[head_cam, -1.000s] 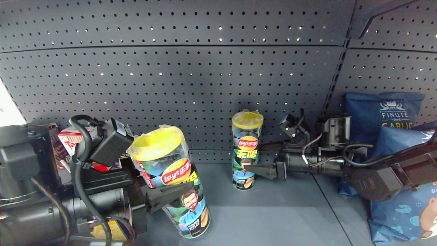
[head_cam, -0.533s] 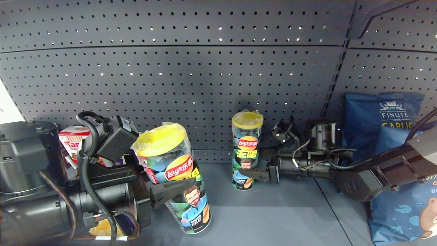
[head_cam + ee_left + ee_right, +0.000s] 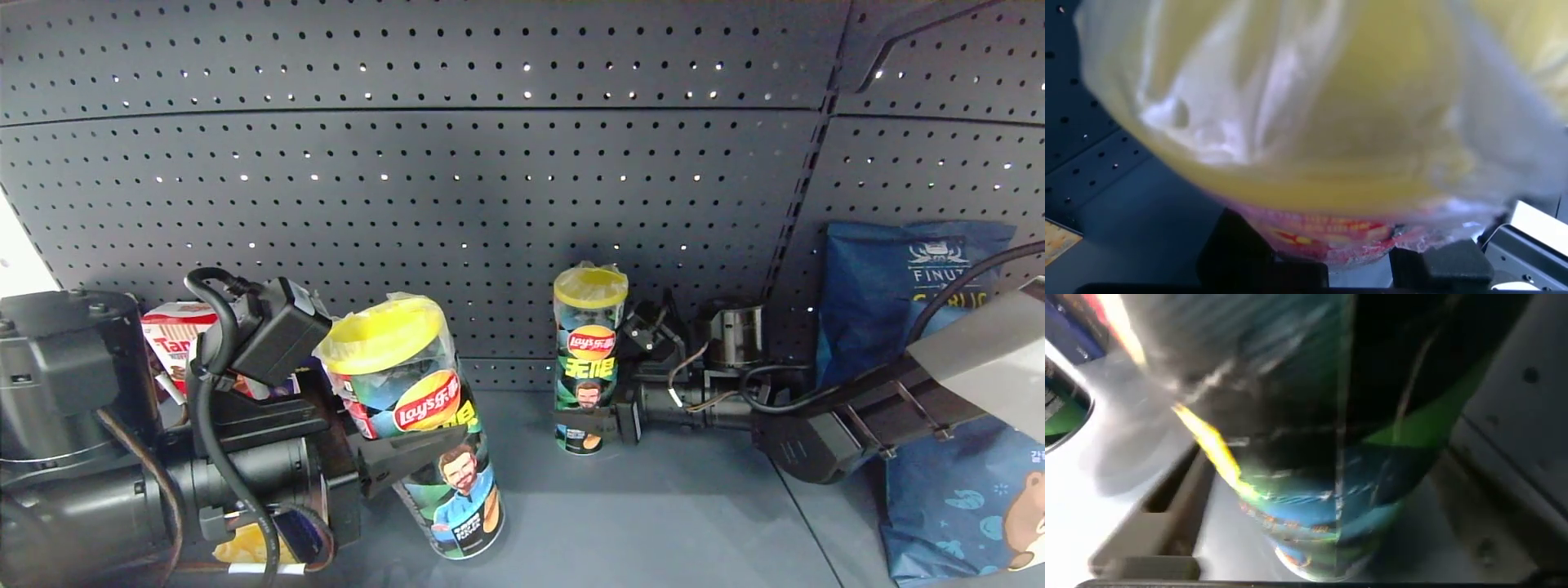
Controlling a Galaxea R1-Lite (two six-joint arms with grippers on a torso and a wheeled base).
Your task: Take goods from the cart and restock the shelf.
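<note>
Fingers [image 3: 400, 461] of left gripper [image 3: 437, 449] clamp the leaning near can [image 3: 424, 404], yellow-lidded and film-wrapped; right gripper [image 3: 581, 426] straddles the upright far can [image 3: 589, 343], unclosed.

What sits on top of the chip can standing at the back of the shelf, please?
A yellow lid caps the upright chip can, with clear wrap bunched over it. Nothing else rests on top. What is inside the can is covered by the lid.
</note>
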